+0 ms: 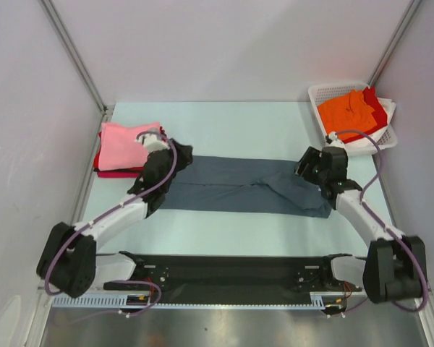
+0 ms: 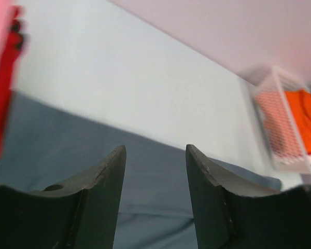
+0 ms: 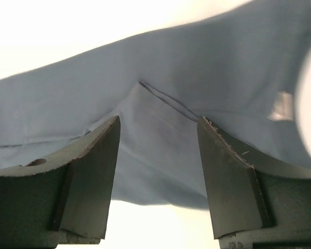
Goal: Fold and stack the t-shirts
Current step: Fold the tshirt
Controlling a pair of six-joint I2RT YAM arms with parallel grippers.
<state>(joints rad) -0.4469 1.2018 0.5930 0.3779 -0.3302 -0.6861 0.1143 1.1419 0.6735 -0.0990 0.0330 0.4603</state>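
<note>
A slate blue-grey t-shirt (image 1: 239,186) lies across the middle of the table as a long folded strip. My left gripper (image 1: 179,155) hovers at its left end, open, and the left wrist view shows the cloth (image 2: 52,140) past the parted fingers (image 2: 106,176). At the strip's right end my right gripper (image 1: 305,165) is open too. Its wrist view shows the grey shirt (image 3: 207,67) with a seam line below the empty gap. A pink t-shirt (image 1: 126,141) tops a folded stack of red and magenta ones (image 1: 119,172) at the left.
A white lattice basket (image 1: 325,94) stands at the back right corner, holding an orange shirt (image 1: 347,108) over red and white ones. The left wrist view also shows the basket (image 2: 280,135). Grey walls close in the table on the left, back and right.
</note>
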